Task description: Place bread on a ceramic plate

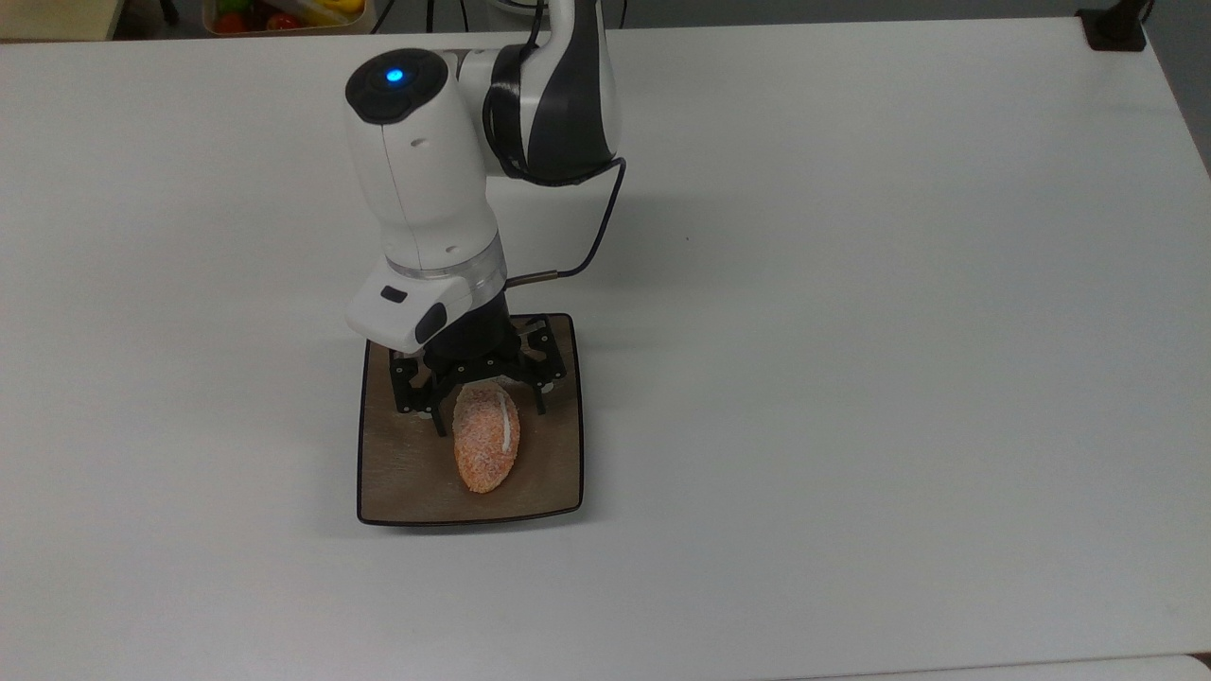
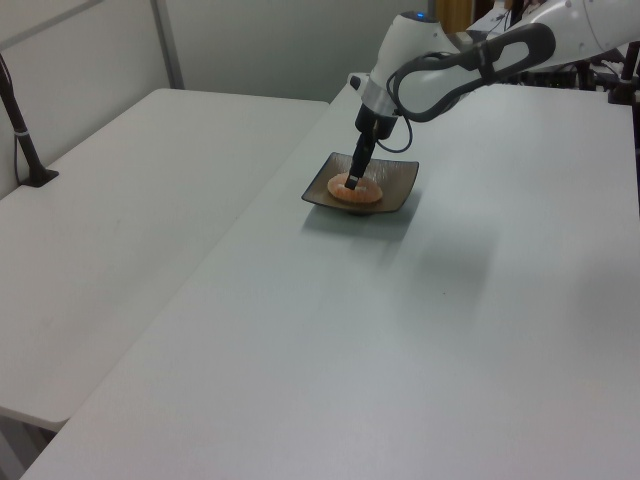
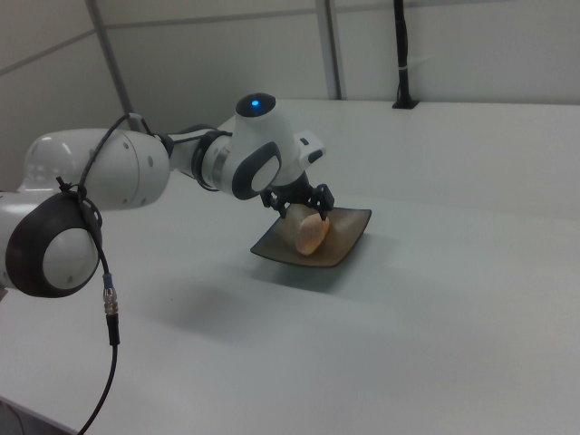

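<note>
The bread (image 1: 486, 437), an oval orange-brown roll with a white stripe, lies flat on the square brown ceramic plate (image 1: 558, 473), pointing toward the plate's near edge in the top view. My gripper (image 1: 490, 416) hangs at a tilt over the roll's far end, open, with one finger on each side of it and a small gap to the crust. In the left view the gripper (image 2: 352, 182) stands over the bread (image 2: 358, 194) in the plate (image 2: 392, 184). In the right view the bread (image 3: 311, 234) rests in the plate (image 3: 350, 245) under the gripper (image 3: 300, 210).
The plate sits on a wide white table (image 1: 851, 331). A black clamp (image 1: 1116, 28) is fixed at the top view's upper right corner. A bin of coloured items (image 1: 284, 11) stands beyond the far edge. A second white table (image 2: 120, 200) adjoins on the left view's left.
</note>
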You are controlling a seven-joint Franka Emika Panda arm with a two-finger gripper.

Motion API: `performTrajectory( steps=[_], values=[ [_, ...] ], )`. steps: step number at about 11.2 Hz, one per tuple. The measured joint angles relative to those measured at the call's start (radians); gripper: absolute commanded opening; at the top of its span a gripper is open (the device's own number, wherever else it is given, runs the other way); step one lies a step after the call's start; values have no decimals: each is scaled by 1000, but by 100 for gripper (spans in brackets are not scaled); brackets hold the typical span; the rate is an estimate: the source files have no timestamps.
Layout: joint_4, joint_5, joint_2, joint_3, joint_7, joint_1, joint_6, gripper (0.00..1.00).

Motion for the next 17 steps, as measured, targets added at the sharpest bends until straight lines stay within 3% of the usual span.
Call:
performTrajectory(
  steps=[3, 11, 14, 17],
  values=[
    [-19, 0, -99, -1, 20, 9, -30, 100],
    [-56, -4, -604, -43, 311, -17, -769, 100],
    [-77, -33, -677, -39, 422, 32, -951, 100],
    [-121, -79, -710, -36, 503, 119, -999, 100]
  ],
)
